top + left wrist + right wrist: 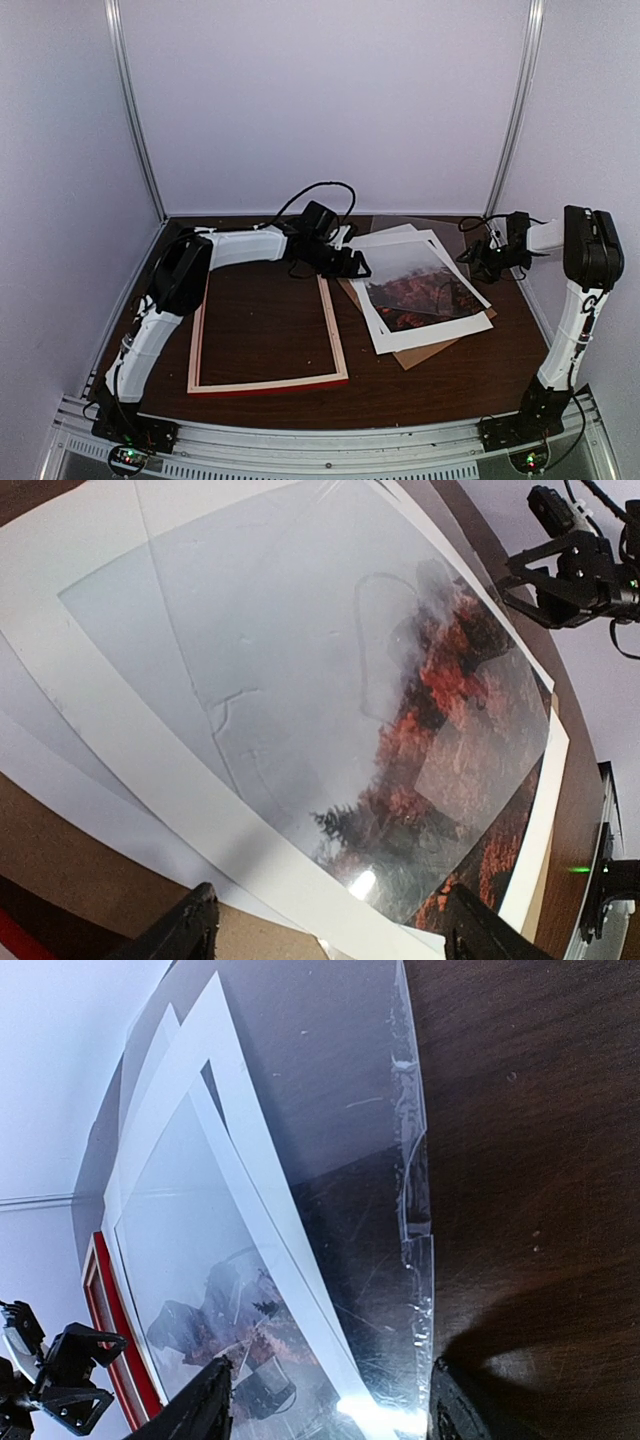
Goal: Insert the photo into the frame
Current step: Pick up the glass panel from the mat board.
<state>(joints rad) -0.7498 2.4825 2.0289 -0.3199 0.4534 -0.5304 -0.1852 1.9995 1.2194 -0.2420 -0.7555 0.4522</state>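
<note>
The photo point(420, 285), misty sky above red foliage, lies face up right of centre in a skewed stack, under a clear sheet. It also shows in the left wrist view point(420, 750) and the right wrist view point(190, 1260). The frame point(336, 345) lies flat on the table left of the stack, pale back up and empty, its red edge showing point(105, 1310). My left gripper point(352, 266) is open and empty, hovering over the stack's back-left edge. My right gripper point(480, 260) is open and empty above the clear sheet's right edge point(330, 1410).
A white mat board point(392, 238) and a brown backing board point(425, 352) lie under the photo. The clear sheet point(350, 1160) overhangs toward the back right. The white booth walls stand close on three sides.
</note>
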